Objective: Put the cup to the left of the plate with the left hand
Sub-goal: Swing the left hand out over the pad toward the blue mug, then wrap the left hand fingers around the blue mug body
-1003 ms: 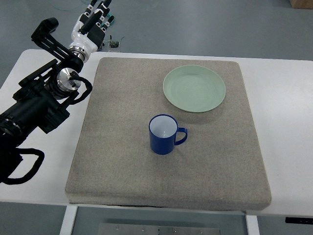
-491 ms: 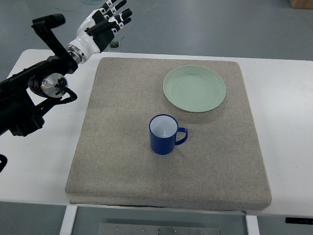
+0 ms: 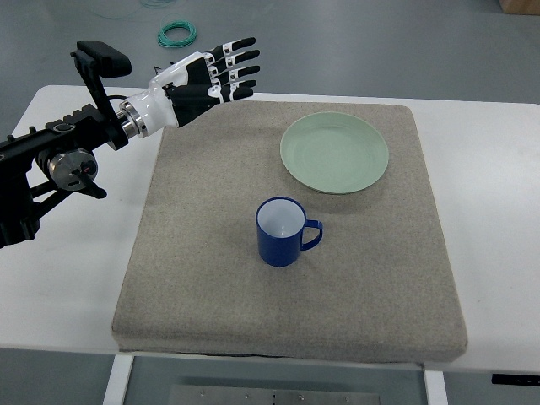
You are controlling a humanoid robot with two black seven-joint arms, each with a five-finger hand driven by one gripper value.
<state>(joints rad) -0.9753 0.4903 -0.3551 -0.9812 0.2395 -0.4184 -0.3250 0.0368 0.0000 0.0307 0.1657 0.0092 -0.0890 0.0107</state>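
A blue cup (image 3: pixel 283 230) with a white inside stands upright near the middle of the grey mat (image 3: pixel 202 253), its handle pointing right. A pale green plate (image 3: pixel 335 153) lies on the mat behind it and to the right. My left hand (image 3: pixel 211 80) hovers over the mat's back left corner, fingers stretched out towards the right, open and holding nothing. It is well apart from the cup, up and to the left of it. The left arm (image 3: pixel 59 160) comes in from the left edge.
The mat lies on a white table (image 3: pixel 485 211). A coil of green cable (image 3: pixel 176 34) lies on the floor beyond the table's back edge. A brown box corner (image 3: pixel 519 5) shows at the top right.
My left hand has swung right and nearer, from beyond the table's back edge to above the mat's back left corner. The arm has lowered and turned. Cup and plate have not moved.
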